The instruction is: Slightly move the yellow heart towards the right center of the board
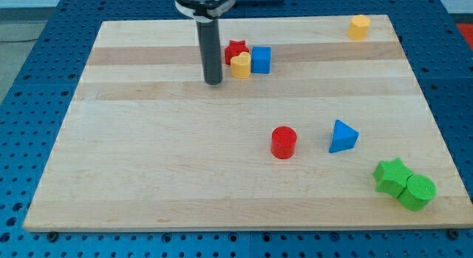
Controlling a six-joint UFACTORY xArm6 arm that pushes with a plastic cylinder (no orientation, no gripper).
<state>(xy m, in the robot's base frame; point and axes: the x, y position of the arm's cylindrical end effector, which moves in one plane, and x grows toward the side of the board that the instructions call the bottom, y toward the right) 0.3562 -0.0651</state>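
Note:
The yellow heart (241, 66) lies near the view's top centre of the board, touching a red star (235, 50) behind it and a blue cube (261, 59) on its right. My tip (213, 82) rests on the board just left of the heart, a small gap apart, slightly lower in the view. The dark rod rises from it to the view's top edge.
A yellow hexagonal block (359, 26) sits at the top right corner. A red cylinder (283, 142) and a blue triangle (342, 136) lie right of centre. A green star (392, 175) and green cylinder (417, 191) touch at the bottom right. The wooden board (148, 154) has edges all round.

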